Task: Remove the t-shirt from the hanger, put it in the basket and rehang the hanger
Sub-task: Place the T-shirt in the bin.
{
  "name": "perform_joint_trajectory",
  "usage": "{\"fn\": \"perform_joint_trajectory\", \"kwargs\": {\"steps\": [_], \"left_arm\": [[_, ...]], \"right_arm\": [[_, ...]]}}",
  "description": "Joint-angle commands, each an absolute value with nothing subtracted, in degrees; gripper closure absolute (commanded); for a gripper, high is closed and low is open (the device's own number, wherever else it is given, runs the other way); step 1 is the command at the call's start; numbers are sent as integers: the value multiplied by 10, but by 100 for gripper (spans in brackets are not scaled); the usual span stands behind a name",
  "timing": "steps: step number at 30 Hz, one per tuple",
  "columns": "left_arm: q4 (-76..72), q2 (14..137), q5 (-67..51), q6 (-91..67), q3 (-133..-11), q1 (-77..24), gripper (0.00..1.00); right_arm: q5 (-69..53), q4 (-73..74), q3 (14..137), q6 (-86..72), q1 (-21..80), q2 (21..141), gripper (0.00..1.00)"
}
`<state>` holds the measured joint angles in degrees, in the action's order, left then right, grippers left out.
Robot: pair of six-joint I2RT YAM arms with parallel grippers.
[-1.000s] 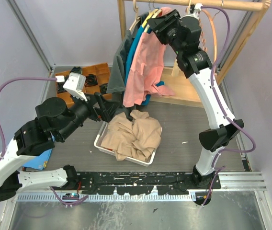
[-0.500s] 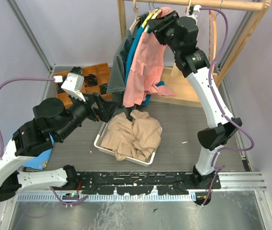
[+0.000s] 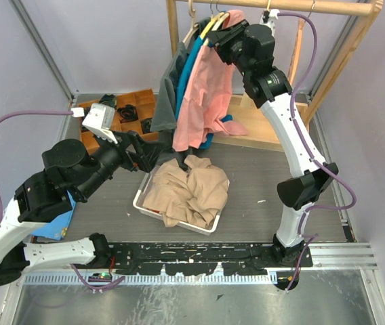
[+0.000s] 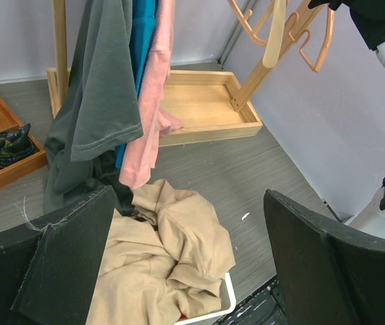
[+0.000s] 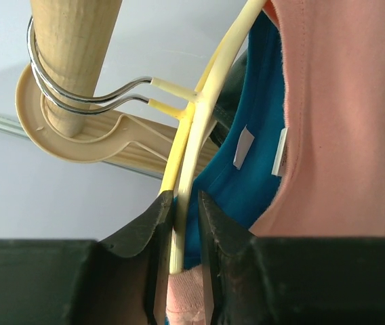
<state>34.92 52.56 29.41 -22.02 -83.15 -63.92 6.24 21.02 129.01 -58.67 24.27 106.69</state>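
the right pincer (image 5: 179, 203) pinches the yellow hanger (image 5: 194, 122) up high. the pink t-shirt (image 3: 209, 88) hangs straight down from it. the left pincer (image 3: 148, 152), wide open, is nearer its hem.

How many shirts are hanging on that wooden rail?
3: a grey shirt on the left, a teal shirt in the middle, a pink shirt on the right. Others may hide behind them.

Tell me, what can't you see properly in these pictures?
Right wrist view: most of the pink t-shirt, cut off by the edge.
Left wrist view: the white tray, mostly buried under beige clothes.
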Motion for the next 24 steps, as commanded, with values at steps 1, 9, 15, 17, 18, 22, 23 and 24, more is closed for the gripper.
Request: {"fn": "perform_joint_trajectory", "kwargs": {"steps": [1, 9, 15, 17, 18, 22, 23, 24], "left_arm": [[333, 522, 305, -209, -839, -642, 2], [336, 519, 307, -206, -839, -641, 2], [338, 516, 310, -205, -839, -642, 2], [338, 515, 310, -204, -839, -641, 2], [337, 515, 310, -203, -839, -642, 2], [334, 517, 309, -199, -842, -641, 2], [333, 519, 309, -198, -844, -642, 2], [333, 520, 308, -195, -846, -642, 2]], "right_arm": [[71, 180, 1311, -592, 246, 1061, 75], [67, 171, 1310, -596, 246, 1066, 74], [63, 160, 1310, -605, 245, 1071, 79], [64, 159, 1310, -606, 246, 1071, 89], [65, 158, 1310, -606, 246, 1071, 93], [68, 157, 1309, -604, 245, 1065, 99], [69, 156, 1309, -602, 246, 1063, 99], [69, 152, 1308, -601, 245, 1060, 99]]}}
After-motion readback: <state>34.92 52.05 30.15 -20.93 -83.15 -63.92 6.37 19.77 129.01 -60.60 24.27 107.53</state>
